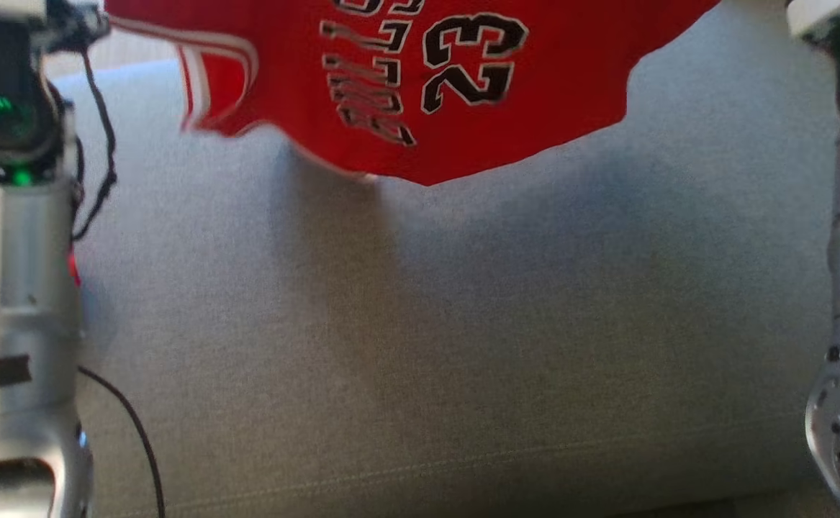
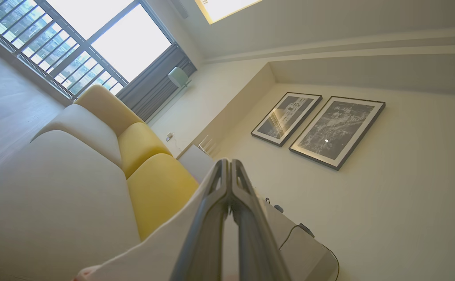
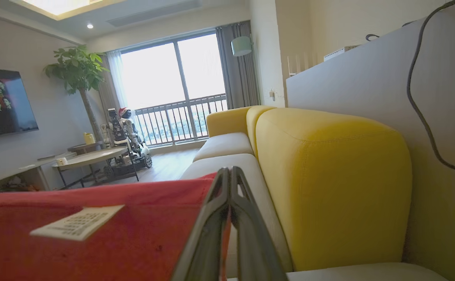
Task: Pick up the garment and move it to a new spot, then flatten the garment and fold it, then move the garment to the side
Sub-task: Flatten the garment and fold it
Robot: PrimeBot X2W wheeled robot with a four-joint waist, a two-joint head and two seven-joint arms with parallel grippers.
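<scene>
Red garment aloft abv gray sofa

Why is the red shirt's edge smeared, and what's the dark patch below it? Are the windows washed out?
Head view: the jersey blurs at its left edge, likely motion, and casts a soft shadow on the grey cushion. Left wrist view: the window is blown out white. Right wrist view: the same glare.

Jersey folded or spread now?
Spread, unfolded: the red jersey hangs open, 23 print fully visible, shadow on the grey sofa seat below. The right hand pinches its red fabric.
</scene>
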